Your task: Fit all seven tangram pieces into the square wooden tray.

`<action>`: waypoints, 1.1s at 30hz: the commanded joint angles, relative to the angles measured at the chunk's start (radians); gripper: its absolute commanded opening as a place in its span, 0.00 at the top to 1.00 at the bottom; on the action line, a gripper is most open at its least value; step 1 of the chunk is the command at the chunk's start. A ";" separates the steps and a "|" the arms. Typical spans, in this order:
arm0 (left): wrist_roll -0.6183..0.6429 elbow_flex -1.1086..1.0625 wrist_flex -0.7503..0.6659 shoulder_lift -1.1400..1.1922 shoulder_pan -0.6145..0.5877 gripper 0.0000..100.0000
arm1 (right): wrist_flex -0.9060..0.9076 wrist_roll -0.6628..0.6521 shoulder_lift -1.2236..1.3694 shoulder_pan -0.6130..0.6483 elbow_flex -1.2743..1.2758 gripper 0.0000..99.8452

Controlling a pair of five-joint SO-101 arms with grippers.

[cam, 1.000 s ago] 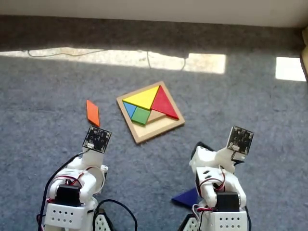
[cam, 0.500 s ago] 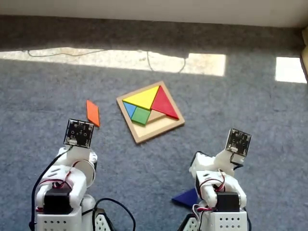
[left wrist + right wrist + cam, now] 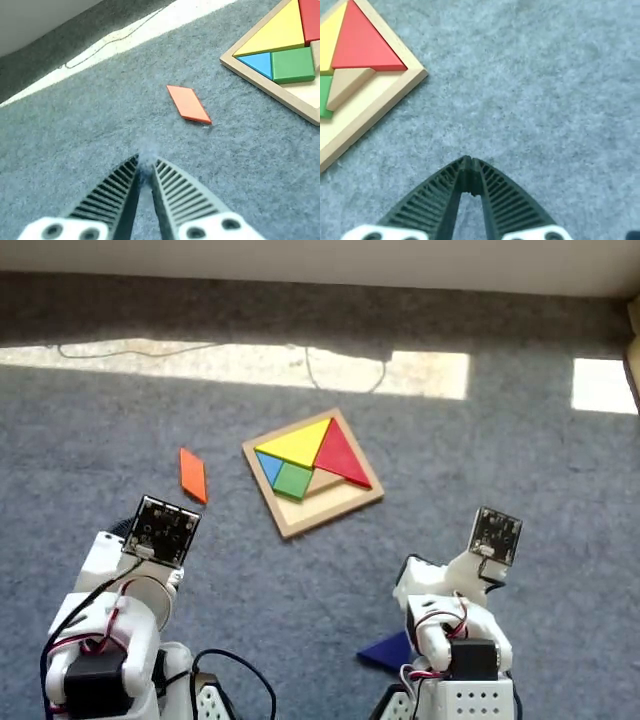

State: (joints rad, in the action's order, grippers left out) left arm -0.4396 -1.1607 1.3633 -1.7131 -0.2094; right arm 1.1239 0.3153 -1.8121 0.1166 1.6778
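The square wooden tray (image 3: 335, 502) lies mid-carpet, holding a yellow triangle (image 3: 293, 442), red triangle (image 3: 340, 453), blue triangle (image 3: 268, 468), green square (image 3: 292, 480) and tan piece (image 3: 322, 480). An orange parallelogram (image 3: 193, 476) lies on the carpet left of the tray. A dark blue piece (image 3: 388, 651) lies by the right arm's base. My left gripper (image 3: 146, 162) is shut and empty, short of the orange parallelogram (image 3: 188, 103). My right gripper (image 3: 468, 161) is shut and empty over bare carpet, near the tray's corner (image 3: 380, 111).
Grey carpet covers the whole floor, with a bright sunlit strip (image 3: 250, 362) and a thin cable (image 3: 130, 350) beyond the tray. The left arm (image 3: 160, 530) and right arm (image 3: 497, 532) stand at the near edge, with open carpet between them.
The left arm has swung to the left. The right arm has barely shifted.
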 commanded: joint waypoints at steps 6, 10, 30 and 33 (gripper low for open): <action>-0.052 0.306 0.020 0.538 -0.015 0.90 | 0.005 -0.014 -0.005 -0.012 0.136 0.99; -0.011 0.383 -0.003 0.783 -0.015 0.74 | 0.005 -0.014 -0.005 -0.013 0.136 0.99; 0.190 0.521 -0.591 1.561 -0.047 0.72 | 0.005 -0.012 -0.012 -0.087 0.136 0.99; 0.190 0.593 -0.591 1.661 -0.047 0.72 | 0.005 -0.012 -0.012 -0.087 0.136 0.99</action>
State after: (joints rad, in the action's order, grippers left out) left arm -0.2570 -0.6651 0.7879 -0.1097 -0.2493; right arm 1.1239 0.3153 -1.8136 0.0384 1.6778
